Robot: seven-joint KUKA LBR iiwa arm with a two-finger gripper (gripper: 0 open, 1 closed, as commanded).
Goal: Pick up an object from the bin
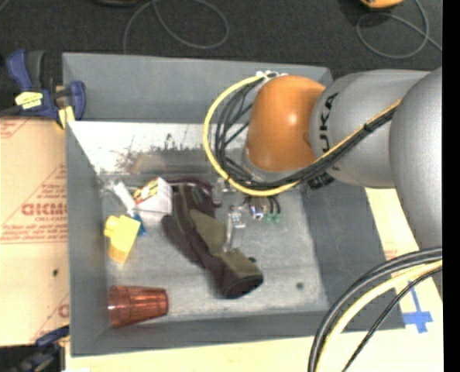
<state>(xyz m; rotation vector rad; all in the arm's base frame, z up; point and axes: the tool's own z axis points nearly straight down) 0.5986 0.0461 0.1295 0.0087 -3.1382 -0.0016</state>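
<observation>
My gripper (pixel 231 232) hangs below the orange wrist cover in the middle of the bin. Its tip is down on a long dark brown and olive piece of cloth (pixel 214 256), which lies slantwise from the bin's centre toward the front. Whether the cloth is held I cannot see. Just left of the cloth lies a small white box with red print (pixel 156 196).
A yellow plastic block (pixel 121 235) lies at the bin's left side, with a white strip (pixel 124 196) behind it. A red translucent cup (pixel 139 304) lies on its side in the front left corner. The arm covers the bin's back right part.
</observation>
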